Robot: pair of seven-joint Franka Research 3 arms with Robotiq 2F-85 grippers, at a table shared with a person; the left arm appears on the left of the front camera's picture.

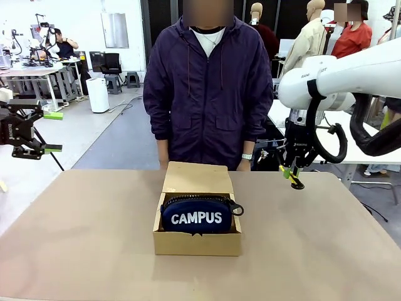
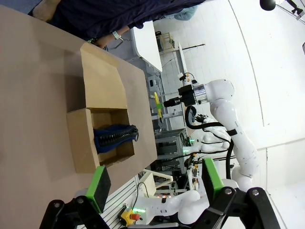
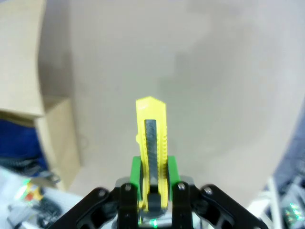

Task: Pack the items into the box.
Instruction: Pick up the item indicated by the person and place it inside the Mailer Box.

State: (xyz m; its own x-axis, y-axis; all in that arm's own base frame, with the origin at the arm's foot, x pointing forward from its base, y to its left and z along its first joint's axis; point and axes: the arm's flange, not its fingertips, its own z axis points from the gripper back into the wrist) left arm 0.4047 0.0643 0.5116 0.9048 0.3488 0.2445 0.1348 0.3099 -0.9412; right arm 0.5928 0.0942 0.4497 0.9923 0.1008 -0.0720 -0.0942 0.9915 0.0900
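— Where's my right gripper point(image 1: 293, 178)?
— I'm holding it above the table point(image 1: 94, 219), to the right of the box point(image 1: 197, 243). It's pinched on the yellow utility knife point(image 3: 151, 138), which lies crosswise in the fingers.
— And the left?
— My left gripper point(image 2: 156, 180) hangs off the table's left side, jaws spread wide.
— The pouch?
— The CAMPUS pouch point(image 1: 197, 216) lies in the box, with the lid flap point(image 1: 197, 177) folded back towards the person point(image 1: 207, 81).

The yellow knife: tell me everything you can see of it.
The knife is slim yellow plastic with a dark slider strip down its middle and an angled tip. The right hand is shut around its middle between green pads, holding it crosswise in the air over the table, right of the box. Nothing else touches it.
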